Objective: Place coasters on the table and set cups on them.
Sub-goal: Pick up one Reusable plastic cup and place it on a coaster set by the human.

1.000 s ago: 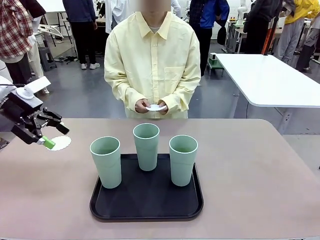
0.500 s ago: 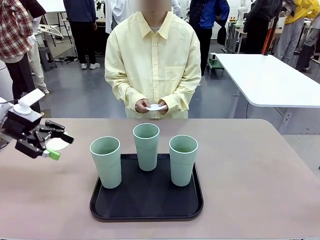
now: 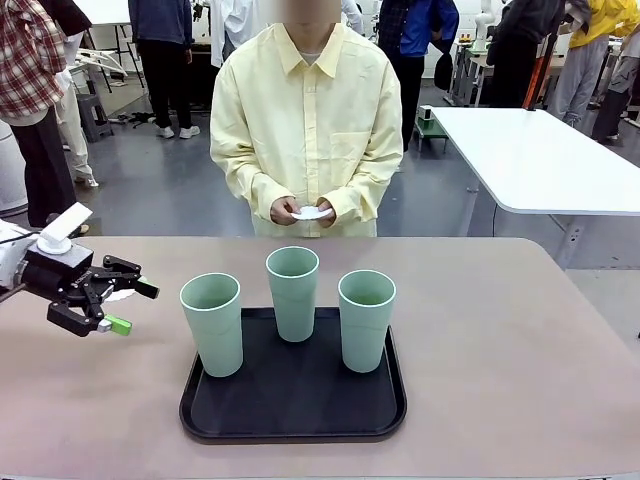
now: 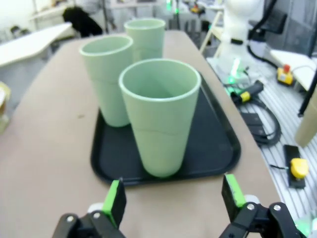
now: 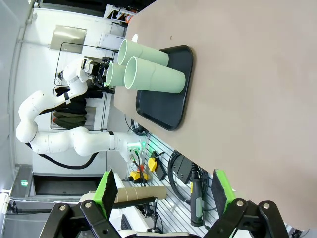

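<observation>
Left jaws, wide and empty, have backed off the first coaster (image 3: 119, 295), now flat on the worktop (image 3: 500, 340), and swung toward the nearest cup (image 3: 212, 322). Right jaws wide, idle. All three cups (image 3: 292, 292) sit on the black tray (image 3: 293, 418); person's hands (image 3: 287, 212) hold the other coasters (image 3: 312, 214); reach looks clear.
</observation>
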Controlling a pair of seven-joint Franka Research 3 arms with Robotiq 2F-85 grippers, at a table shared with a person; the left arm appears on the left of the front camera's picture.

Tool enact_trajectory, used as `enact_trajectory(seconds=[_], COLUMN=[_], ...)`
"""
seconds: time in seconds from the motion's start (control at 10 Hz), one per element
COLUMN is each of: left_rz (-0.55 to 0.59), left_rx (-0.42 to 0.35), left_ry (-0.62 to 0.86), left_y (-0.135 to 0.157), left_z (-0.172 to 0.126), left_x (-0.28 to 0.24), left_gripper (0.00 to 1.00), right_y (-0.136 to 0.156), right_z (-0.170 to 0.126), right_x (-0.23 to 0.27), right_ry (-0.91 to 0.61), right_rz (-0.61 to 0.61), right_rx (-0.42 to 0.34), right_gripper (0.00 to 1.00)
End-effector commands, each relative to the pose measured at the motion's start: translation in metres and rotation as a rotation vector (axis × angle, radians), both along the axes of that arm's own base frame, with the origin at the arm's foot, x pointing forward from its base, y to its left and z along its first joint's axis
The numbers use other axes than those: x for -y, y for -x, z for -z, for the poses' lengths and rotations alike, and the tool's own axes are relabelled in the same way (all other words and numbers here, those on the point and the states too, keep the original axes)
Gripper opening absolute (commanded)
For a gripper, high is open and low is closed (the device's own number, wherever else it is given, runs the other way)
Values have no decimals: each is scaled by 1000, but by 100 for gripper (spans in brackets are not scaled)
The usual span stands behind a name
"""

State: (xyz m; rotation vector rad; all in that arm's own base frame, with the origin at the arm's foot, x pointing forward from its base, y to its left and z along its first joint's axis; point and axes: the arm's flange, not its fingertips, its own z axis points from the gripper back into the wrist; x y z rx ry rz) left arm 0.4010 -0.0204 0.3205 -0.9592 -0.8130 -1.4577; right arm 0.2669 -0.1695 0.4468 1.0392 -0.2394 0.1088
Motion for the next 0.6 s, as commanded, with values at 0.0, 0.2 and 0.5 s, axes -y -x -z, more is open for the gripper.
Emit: enact_trajectory(seconds=[0.0, 0.2, 0.5], left_rz=[-25, -20, 37], left_rx=[-25, -58, -65], left_ry=[73, 110, 123], left_y=[-15, -27, -38], left_z=[11, 21, 29], left_x=[3, 14, 36], left_gripper=[100, 100, 100], right_y=[-1, -1, -1], right_z=[0, 0, 0], right_x=[0, 0, 0], right_ry=[-20, -20, -20], right_rz=[0, 0, 0], right_rx=[13, 13, 13], right_gripper=[100, 100, 100])
